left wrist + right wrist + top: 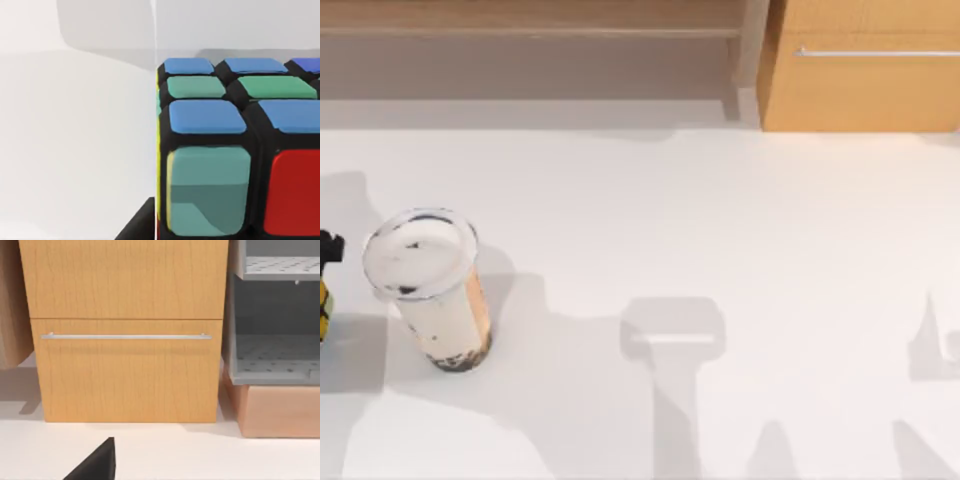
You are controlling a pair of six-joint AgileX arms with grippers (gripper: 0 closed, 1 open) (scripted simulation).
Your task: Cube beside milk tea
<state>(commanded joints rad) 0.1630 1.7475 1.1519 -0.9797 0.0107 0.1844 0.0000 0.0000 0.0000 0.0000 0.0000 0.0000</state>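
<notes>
Two task things are sitting at the left side of the white tabletop (720, 220) in the top view. The milk tea (432, 290) is standing upright there, its white film lid facing up, dark pearls showing at its base and an orange stripe running down its side. Just beside it, at the very left edge of the top view, we are seeing a sliver of black and yellow that is the cube (325, 290), mostly cut off by the frame, so we cannot tell whether it is touching the cup or resting on the tabletop.

Our left wrist view is showing the cube (240, 150) very close up, with blue, green, teal and red tiles on black edges; part of it is running out of that picture. A dark wedge at that picture's lower edge is one of our left claw's fingers (140, 227); we cannot tell whether that claw is open or gripping the cube.

Our right wrist view is looking at a wooden cabinet (125, 330) with a metal handle (125, 336), a grey shelf unit (275, 315) next to it, and one dark finger (97, 462) of our right claw, whose opening we cannot judge.
</notes>
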